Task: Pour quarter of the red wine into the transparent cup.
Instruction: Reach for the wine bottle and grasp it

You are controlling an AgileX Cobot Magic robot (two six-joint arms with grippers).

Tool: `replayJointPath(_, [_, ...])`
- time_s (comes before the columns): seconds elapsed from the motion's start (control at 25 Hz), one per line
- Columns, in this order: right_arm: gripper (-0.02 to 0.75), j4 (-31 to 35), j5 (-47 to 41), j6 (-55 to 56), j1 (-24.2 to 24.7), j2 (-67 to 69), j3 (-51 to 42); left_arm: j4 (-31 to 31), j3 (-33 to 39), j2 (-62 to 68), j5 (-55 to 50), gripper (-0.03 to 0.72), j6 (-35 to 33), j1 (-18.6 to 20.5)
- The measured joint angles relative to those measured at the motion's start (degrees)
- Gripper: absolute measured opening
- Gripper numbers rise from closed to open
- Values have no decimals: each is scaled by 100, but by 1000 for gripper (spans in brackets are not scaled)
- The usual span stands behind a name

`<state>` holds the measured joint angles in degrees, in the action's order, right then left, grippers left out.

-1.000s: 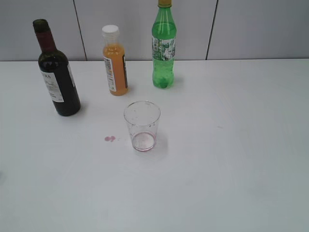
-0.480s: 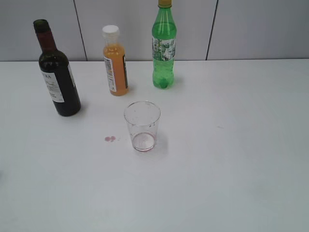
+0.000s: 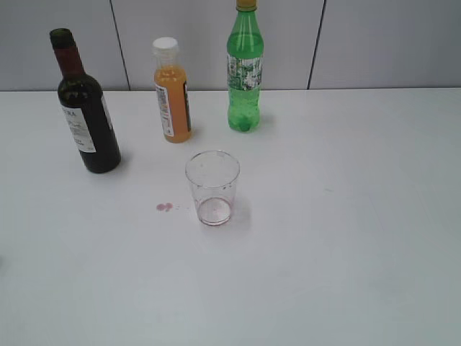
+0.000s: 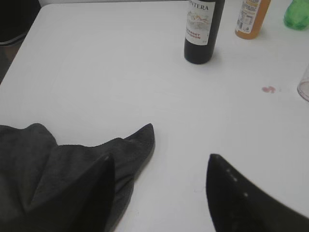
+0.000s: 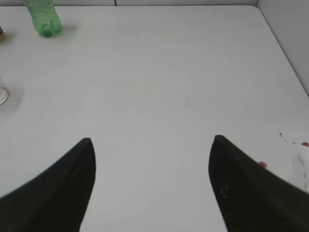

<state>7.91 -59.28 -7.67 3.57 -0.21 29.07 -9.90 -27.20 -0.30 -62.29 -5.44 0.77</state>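
Note:
The dark wine bottle (image 3: 86,115) with maroon neck foil and a white label stands upright at the back left; its lower part shows in the left wrist view (image 4: 202,34). The transparent cup (image 3: 212,187) stands upright in the middle with reddish residue at its base; its edge shows in the left wrist view (image 4: 304,86) and in the right wrist view (image 5: 3,94). My left gripper (image 4: 159,162) is open and empty, well above the table, well short of the bottle. My right gripper (image 5: 150,142) is open and empty over bare table. Neither gripper shows in the exterior view.
An orange juice bottle (image 3: 171,90) and a green soda bottle (image 3: 245,68) stand behind the cup. A small red spill (image 3: 164,207) lies left of the cup. A dark grey cloth (image 4: 72,164) lies under my left gripper. Red specks (image 5: 294,142) mark the table's right side.

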Motion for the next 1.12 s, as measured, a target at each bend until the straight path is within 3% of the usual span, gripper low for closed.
replayJointPath(0.2, [586,0,0,19,-611,0,0,0,0,0,0,457,0,0])
replayJointPath(1.12, [586,246,-6,23,-645,0,0,0,0,0,0,457,0,0])
